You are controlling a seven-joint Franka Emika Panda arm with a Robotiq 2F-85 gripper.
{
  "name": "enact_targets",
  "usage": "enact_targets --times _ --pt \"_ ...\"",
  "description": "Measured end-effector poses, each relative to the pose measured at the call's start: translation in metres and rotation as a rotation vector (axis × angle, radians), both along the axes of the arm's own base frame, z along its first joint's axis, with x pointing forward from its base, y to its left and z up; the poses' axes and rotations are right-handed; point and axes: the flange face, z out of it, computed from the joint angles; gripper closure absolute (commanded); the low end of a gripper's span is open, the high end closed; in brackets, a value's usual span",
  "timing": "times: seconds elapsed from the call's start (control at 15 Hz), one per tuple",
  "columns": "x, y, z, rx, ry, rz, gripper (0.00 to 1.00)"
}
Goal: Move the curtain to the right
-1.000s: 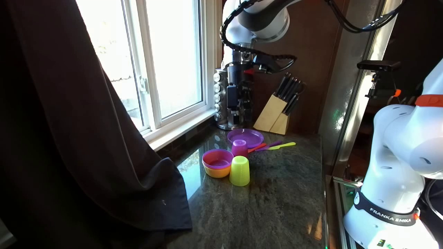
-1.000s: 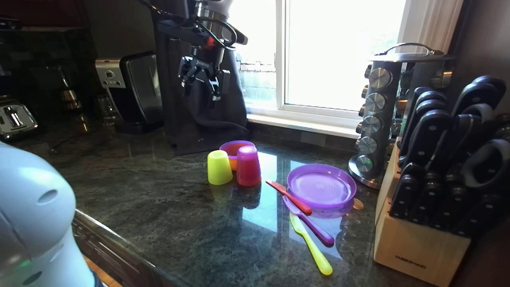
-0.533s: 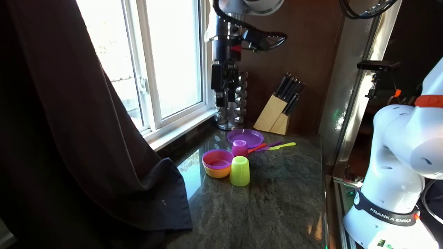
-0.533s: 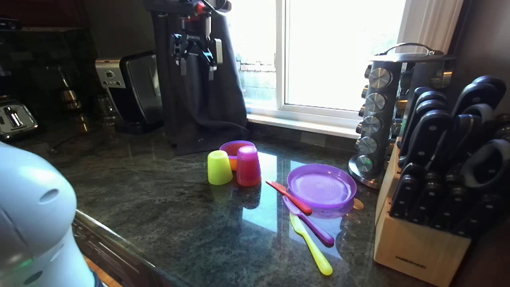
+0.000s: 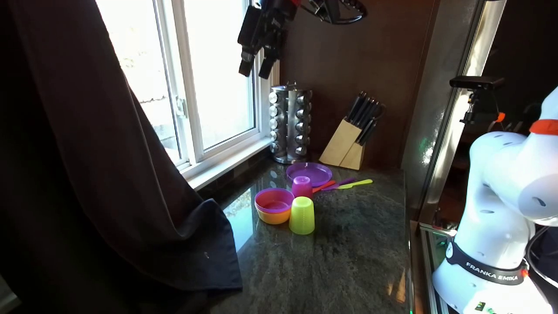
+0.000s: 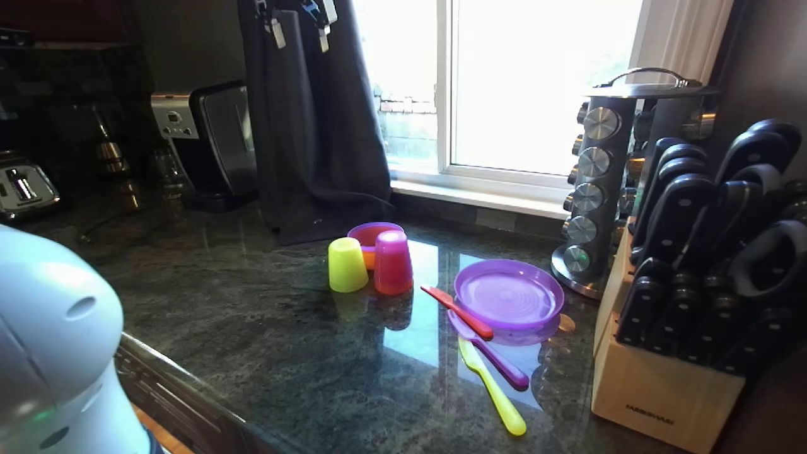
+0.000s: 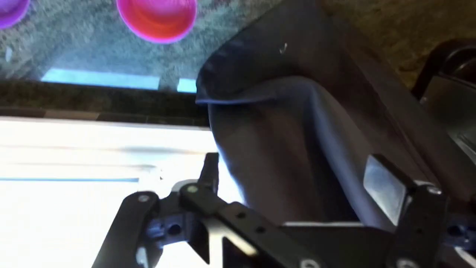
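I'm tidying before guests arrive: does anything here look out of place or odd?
Yes: the curtain has its lower end rumpled on the counter rather than hanging free, and a small pale mark shows low on the cloth.

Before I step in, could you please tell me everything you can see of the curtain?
The curtain is a very large, brown-black drape of matte, heavy-looking cloth with long vertical folds. It hangs partly across the window, and its bottom spreads onto the counter, with a small pale mark low on the cloth. Its top is out of view. The open pincer hangs apart from it.
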Motion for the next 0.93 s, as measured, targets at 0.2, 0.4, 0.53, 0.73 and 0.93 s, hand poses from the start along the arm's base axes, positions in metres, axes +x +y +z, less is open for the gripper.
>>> enact_targets --times 0.2,0.4,0.53,0.73,0.93 --pt "-0.002 0.025 0.034 0.003 -0.186 0.004 0.00" --pt "-0.006 0.055 0.064 -0.050 -0.376 0.024 0.00" --pt "-0.008 0.070 0.077 -0.086 -0.470 0.020 0.00" --pt "-0.005 0.072 0.080 -0.099 -0.488 0.018 0.00" --pt "-0.003 0.071 0.080 -0.101 -0.488 0.015 0.00"
